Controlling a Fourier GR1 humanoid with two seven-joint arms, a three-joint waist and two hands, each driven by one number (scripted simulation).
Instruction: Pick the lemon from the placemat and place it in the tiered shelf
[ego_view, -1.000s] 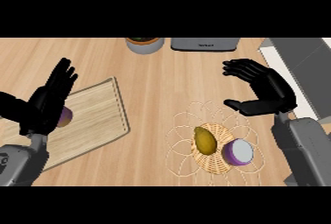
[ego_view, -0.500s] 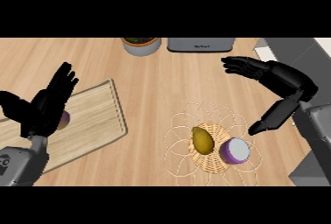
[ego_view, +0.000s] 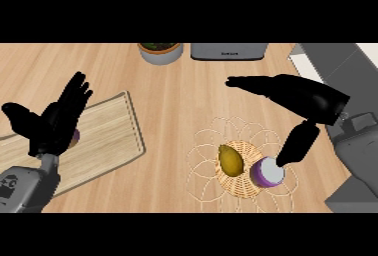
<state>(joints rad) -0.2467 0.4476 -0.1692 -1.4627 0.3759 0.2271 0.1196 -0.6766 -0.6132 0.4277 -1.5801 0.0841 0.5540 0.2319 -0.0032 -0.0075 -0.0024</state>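
The lemon (ego_view: 230, 160) is a dull yellow-olive oval, pointed at both ends, lying lengthwise on a woven placemat at about five o'clock from the counter's middle. It looks darker and greener than a bright lemon. Just beside it, at its three o'clock, sits a round purple-and-white thing (ego_view: 266, 171), also on the placemat.

The right hand (ego_view: 295, 95) hangs above the counter at about two o'clock, fingers straight and held together, holding nothing; its thumb points down and its tip touches or nearly touches the purple-and-white thing.

The left hand (ego_view: 55, 120) shows at nine o'clock, open, fingers up and apart, over the wooden cutting board. A small purple shape peeks out beside its palm.

At twelve o'clock stand a potted plant (ego_view: 159, 51) and a grey appliance (ego_view: 227, 51).
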